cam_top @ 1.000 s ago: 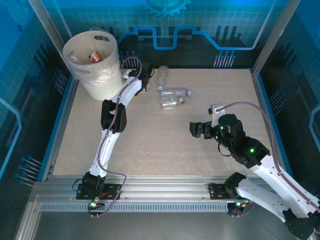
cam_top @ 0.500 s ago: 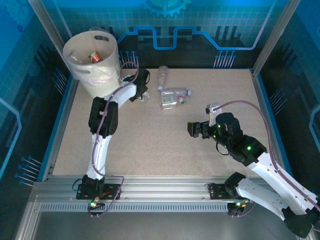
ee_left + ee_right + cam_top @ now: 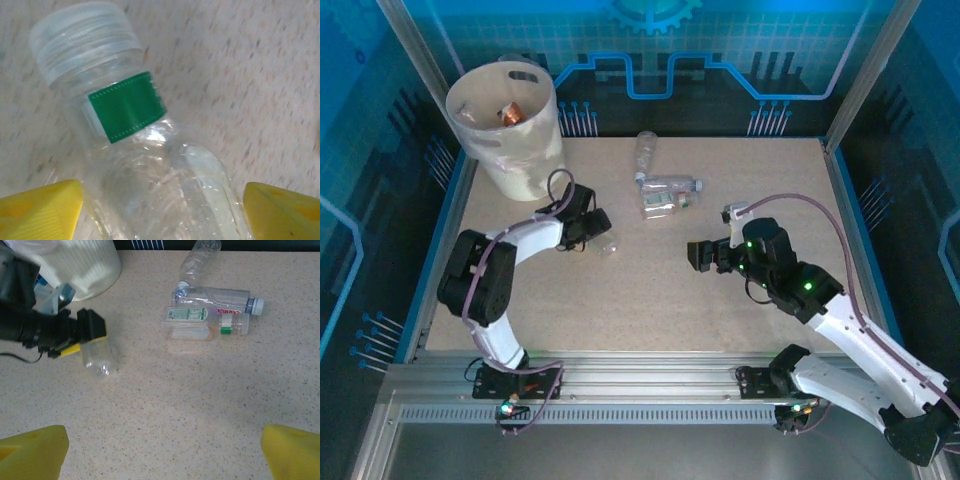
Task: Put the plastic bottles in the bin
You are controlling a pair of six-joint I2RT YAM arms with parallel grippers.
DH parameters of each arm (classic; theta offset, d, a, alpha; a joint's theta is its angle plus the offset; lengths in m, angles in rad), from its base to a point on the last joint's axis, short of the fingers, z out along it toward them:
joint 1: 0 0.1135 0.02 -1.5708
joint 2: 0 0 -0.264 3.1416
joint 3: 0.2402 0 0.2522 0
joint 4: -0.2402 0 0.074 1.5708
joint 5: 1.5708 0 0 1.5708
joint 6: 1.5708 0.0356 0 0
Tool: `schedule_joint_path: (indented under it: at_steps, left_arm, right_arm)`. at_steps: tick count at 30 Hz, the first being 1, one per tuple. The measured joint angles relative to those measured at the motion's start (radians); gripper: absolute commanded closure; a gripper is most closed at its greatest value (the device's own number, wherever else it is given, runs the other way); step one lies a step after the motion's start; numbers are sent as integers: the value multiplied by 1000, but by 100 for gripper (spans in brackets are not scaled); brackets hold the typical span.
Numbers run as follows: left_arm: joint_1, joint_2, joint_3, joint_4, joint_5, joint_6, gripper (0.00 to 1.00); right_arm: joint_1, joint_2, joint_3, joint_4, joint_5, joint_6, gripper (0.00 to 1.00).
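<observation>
My left arm folds sharply at the elbow and reaches across the speckled table (image 3: 620, 310). My left gripper (image 3: 597, 231) sits low at a small clear bottle (image 3: 608, 247) lying on the surface; from up here I cannot tell how the jaws stand. The white bin (image 3: 525, 160) stands in the far left corner, with something copper-coloured inside it. Three more clear bottles lie near the far middle: one (image 3: 645, 152) pointing away from me and two (image 3: 672, 186) (image 3: 660, 205) side by side, touching. My right gripper (image 3: 694, 256) hangs above the bare table, well apart from them and pointing left.
</observation>
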Motion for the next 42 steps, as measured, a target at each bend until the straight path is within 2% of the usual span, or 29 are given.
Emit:
schedule_joint_path:
  at_steps: [4, 9, 17, 25, 35, 42]
  left_arm:
    - [-8, -88, -64, -43, 2, 35, 1]
    - [-63, -158, -56, -92, -78, -26, 1]
    - [-122, 7, 69, -210, -167, -71, 2]
    - [-129, 27, 79, -246, -249, -72, 23]
    - [-129, 18, 23, -213, -251, -55, 27]
    - [-129, 9, 1, -174, -222, -30, 42]
  right_arm:
    - [0, 17, 27, 8, -21, -1, 0]
    - [0, 42, 37, 21, -41, 0, 0]
    - [0, 57, 53, 21, -60, 4, 0]
    - [0, 52, 58, 21, -66, 22, 0]
    - [0, 52, 58, 21, -66, 23, 0]
    - [0, 58, 58, 21, -67, 29, 0]
